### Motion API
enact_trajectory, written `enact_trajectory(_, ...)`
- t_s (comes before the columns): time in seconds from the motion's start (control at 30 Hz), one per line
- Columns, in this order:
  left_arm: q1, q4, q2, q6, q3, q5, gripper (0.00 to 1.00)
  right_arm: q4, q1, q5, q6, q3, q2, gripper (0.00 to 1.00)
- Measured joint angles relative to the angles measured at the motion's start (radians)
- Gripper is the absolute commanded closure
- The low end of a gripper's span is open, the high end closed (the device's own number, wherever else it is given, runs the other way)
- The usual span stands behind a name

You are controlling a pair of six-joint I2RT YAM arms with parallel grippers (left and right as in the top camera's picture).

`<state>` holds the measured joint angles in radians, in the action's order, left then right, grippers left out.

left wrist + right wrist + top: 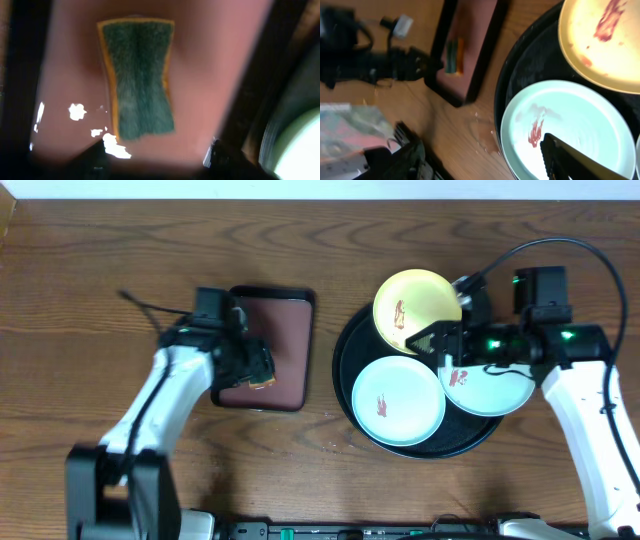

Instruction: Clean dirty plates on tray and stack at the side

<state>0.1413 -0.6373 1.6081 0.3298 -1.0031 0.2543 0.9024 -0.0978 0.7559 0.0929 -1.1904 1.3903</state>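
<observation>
The black tray (345, 375) holds three plates. A pale yellow plate (415, 305) with a red smear leans on its far rim. A mint plate (398, 400) with a red smear lies at the front, and a second mint plate (495, 390) lies to its right. My right gripper (440, 352) is open and empty above the tray between the plates; in the right wrist view its fingers (485, 160) straddle the front mint plate's (570, 125) edge. My left gripper (252, 368) is open over a green and yellow sponge (140, 80), which lies just ahead of its fingers (160, 160).
The sponge lies on a rectangular reddish-brown tray (285, 320) left of the black tray. Bare wooden table (100, 240) lies around both trays. The right arm's cable (560, 245) loops over the far right.
</observation>
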Motion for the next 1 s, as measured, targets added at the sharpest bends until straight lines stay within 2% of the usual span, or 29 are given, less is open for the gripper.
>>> enact_trajectory(0.1,0.053,0.018,0.076,-0.004,0.000,-0.076,0.50,0.007,-0.043,-0.042,-0.008,0.000,0.000,0.28)
enact_trajectory(0.17,0.080,0.032,0.114,-0.005,0.000,-0.109,0.59,0.010,-0.064,-0.066,-0.014,0.000,0.000,0.28)
enact_trajectory(0.2,0.090,0.042,0.131,-0.002,0.000,-0.127,0.64,0.009,-0.074,-0.075,-0.015,0.000,0.000,0.28)
enact_trajectory(0.23,0.097,0.051,0.144,0.007,0.000,-0.146,0.74,0.008,-0.083,-0.083,-0.016,0.000,0.000,0.29)
enact_trajectory(0.27,0.103,0.059,0.158,0.019,0.000,-0.171,0.88,0.005,-0.095,-0.092,-0.018,0.000,0.000,0.29)
enact_trajectory(0.3,0.106,0.063,0.168,0.030,0.000,-0.188,0.92,0.005,-0.098,-0.095,-0.018,0.000,0.000,0.29)
enact_trajectory(0.47,0.114,0.053,0.178,0.047,-0.010,-0.228,0.93,0.001,-0.131,-0.116,-0.023,0.000,0.000,0.28)
enact_trajectory(0.5,0.115,0.037,0.178,0.048,-0.016,-0.229,0.89,0.002,-0.134,-0.117,-0.023,0.000,0.000,0.28)
enact_trajectory(0.53,0.115,0.013,0.178,0.050,-0.024,-0.230,0.76,0.002,-0.134,-0.120,-0.023,0.000,0.000,0.28)
enact_trajectory(0.57,0.115,-0.006,0.178,0.055,-0.031,-0.231,0.53,0.002,-0.134,-0.121,-0.023,0.000,0.000,0.28)
enact_trajectory(0.63,0.115,-0.038,0.169,0.059,-0.043,-0.231,0.40,-0.002,-0.134,-0.123,-0.023,0.000,0.000,0.28)
enact_trajectory(0.77,0.115,-0.005,0.093,0.063,-0.050,-0.252,0.38,-0.010,-0.134,-0.125,-0.023,0.000,0.000,0.27)
enact_trajectory(0.93,0.115,0.094,0.053,0.063,-0.069,-0.356,0.39,-0.010,-0.134,-0.125,-0.023,0.000,0.000,0.27)
enact_trajectory(1.0,0.115,0.125,0.068,0.063,-0.068,-0.381,0.44,-0.010,-0.134,-0.127,-0.023,0.000,0.000,0.27)
